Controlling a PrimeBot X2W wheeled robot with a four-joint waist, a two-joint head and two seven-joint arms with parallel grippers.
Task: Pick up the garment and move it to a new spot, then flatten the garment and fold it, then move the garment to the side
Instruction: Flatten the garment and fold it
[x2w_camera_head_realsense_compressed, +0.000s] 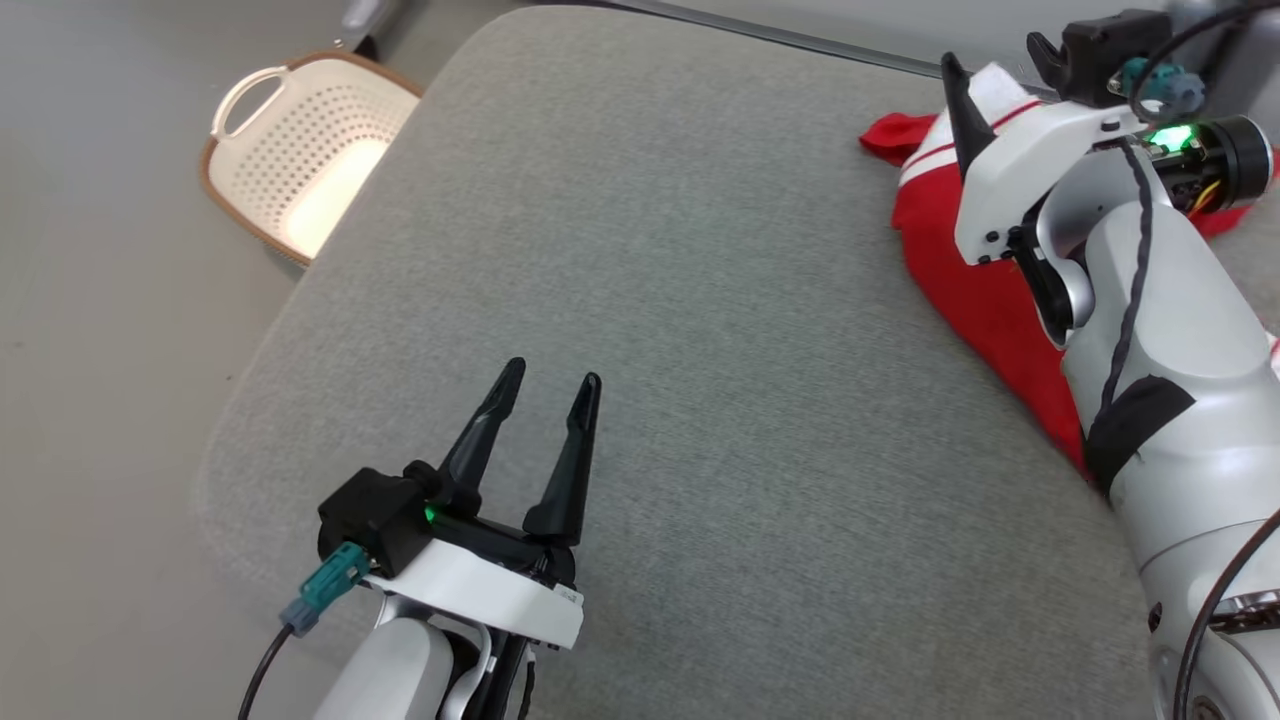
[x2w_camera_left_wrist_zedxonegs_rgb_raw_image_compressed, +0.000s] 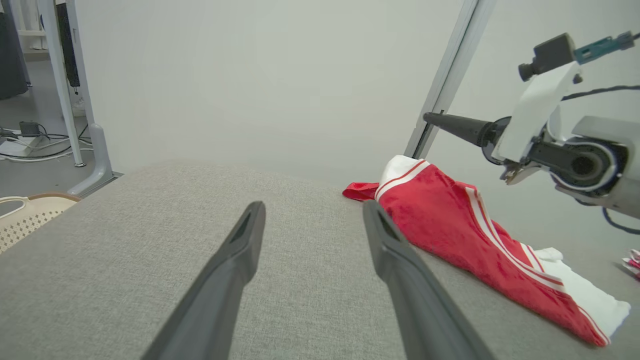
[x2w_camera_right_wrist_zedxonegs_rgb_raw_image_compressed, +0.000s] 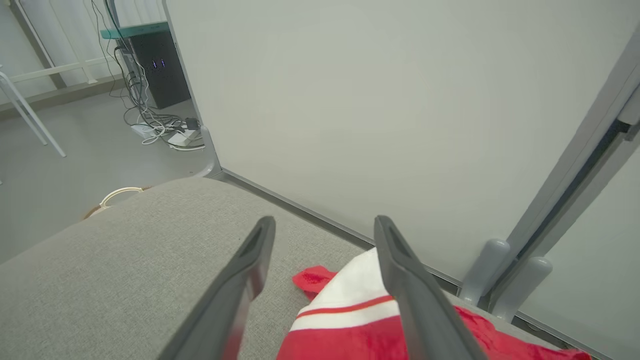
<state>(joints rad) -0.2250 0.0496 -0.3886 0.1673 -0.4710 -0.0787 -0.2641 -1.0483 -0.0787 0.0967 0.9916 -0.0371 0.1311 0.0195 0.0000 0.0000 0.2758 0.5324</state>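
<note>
The grey cushion (x2w_camera_head_realsense_compressed: 700, 350) has a rounded left edge and a rounded near-left corner, and past them lies bare floor (x2w_camera_head_realsense_compressed: 90, 400). Its far edge runs along a metal rail (x2w_camera_head_realsense_compressed: 760, 35) at the foot of a pale panel (x2w_camera_right_wrist_zedxonegs_rgb_raw_image_compressed: 375, 100). An upright post (x2w_camera_left_wrist_zedxonegs_rgb_raw_image_compressed: 450, 65) rises beyond the cushion's far right part. A cream perforated basket (x2w_camera_head_realsense_compressed: 300, 150) stands on the floor just off the cushion's far left edge. The middle and left of the cushion are open fabric from near edge to far edge.

The garment (x2w_camera_head_realsense_compressed: 960, 290) lies on the cushion's far right part, close to the far edge. It is red, with thin white stripes along its length and a broad white band at each end. It is bunched into a long narrow wedge, not spread flat, and the red cloth is creased. A small red tip (x2w_camera_left_wrist_zedxonegs_rgb_raw_image_compressed: 360, 191) sticks out from its far end toward the cushion's middle.

The left gripper (x2w_camera_head_realsense_compressed: 553, 373) hovers over the cushion's near-left part, well apart from the garment, with its fingers spread and nothing between them. The right gripper (x2w_camera_right_wrist_zedxonegs_rgb_raw_image_compressed: 325, 220) hangs over the cushion's far right part, above the garment's far white band. Its fingers stand wide apart and hold nothing, and the cloth lies below them.
</note>
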